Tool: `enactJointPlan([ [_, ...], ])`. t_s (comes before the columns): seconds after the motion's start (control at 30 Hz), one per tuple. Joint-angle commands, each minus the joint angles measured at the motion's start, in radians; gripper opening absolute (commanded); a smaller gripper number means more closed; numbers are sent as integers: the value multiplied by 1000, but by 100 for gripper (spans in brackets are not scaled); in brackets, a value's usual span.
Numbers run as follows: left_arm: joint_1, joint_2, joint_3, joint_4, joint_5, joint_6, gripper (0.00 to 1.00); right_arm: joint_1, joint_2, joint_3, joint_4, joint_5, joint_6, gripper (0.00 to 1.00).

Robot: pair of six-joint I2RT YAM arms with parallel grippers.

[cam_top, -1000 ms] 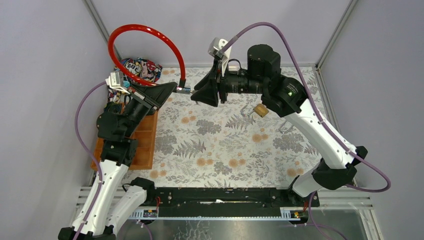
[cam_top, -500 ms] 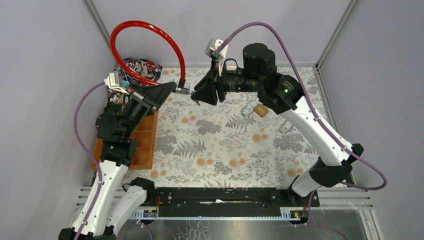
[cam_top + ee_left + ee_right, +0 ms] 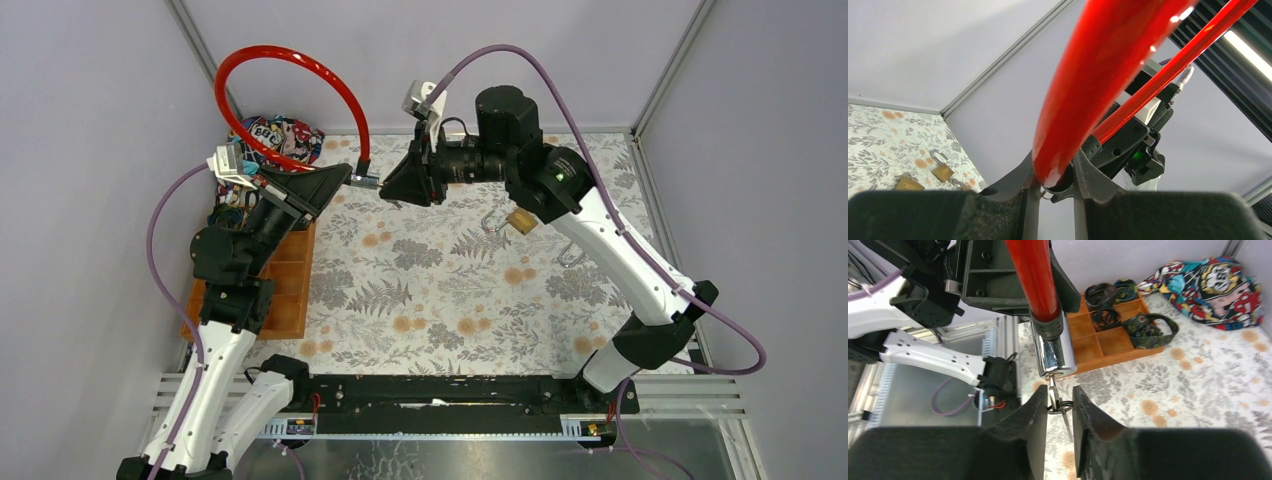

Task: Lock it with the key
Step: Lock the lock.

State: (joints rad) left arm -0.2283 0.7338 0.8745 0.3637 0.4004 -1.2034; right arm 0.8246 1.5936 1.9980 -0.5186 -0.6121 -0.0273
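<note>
A red cable lock (image 3: 290,60) loops up over the back left of the table. Its chrome cylinder (image 3: 363,181) is held in mid-air, and my left gripper (image 3: 345,178) is shut on that end. In the left wrist view the red cable (image 3: 1088,90) runs down between the fingers of that gripper (image 3: 1054,165). The key (image 3: 1052,387) sticks out of the chrome cylinder (image 3: 1054,352), with a small ring (image 3: 1058,407) hanging on it. My right gripper (image 3: 1060,390) faces the cylinder with key and ring between its jaws. A narrow gap still shows on either side of the key.
A brass padlock (image 3: 520,221) and another padlock lie on the floral cloth right of centre. A wooden divided tray (image 3: 290,280) with rolled belts stands at the left. A colourful cloth (image 3: 285,135) is bunched in the back left corner.
My right arm has shifted left toward the lock, and its jaws have narrowed around the key. The left arm and the lock have stayed put.
</note>
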Motion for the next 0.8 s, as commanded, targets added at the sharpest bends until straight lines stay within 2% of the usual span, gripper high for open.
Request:
enactJointPlan([
  [0.0, 3, -19, 5, 109, -2, -1, 0, -4, 16, 35, 40, -43, 6, 12],
  [0.07, 3, -20, 4, 111, -6, 0, 0, -5, 7, 28, 33, -32, -6, 0],
  [0.17, 5, -22, 8, 117, -10, 21, 0, -5, -24, -14, 26, -6, -39, 0],
  [0.33, 19, -29, 23, 114, -21, 53, 0, -47, -142, -189, 38, 78, -98, 0],
  [0.47, 38, -26, 27, 147, -38, 57, 0, -155, -261, -363, 96, 48, -92, 0],
  [0.77, 50, -14, 34, 131, -52, 48, 0, -166, -384, -525, 127, -16, -186, 0],
])
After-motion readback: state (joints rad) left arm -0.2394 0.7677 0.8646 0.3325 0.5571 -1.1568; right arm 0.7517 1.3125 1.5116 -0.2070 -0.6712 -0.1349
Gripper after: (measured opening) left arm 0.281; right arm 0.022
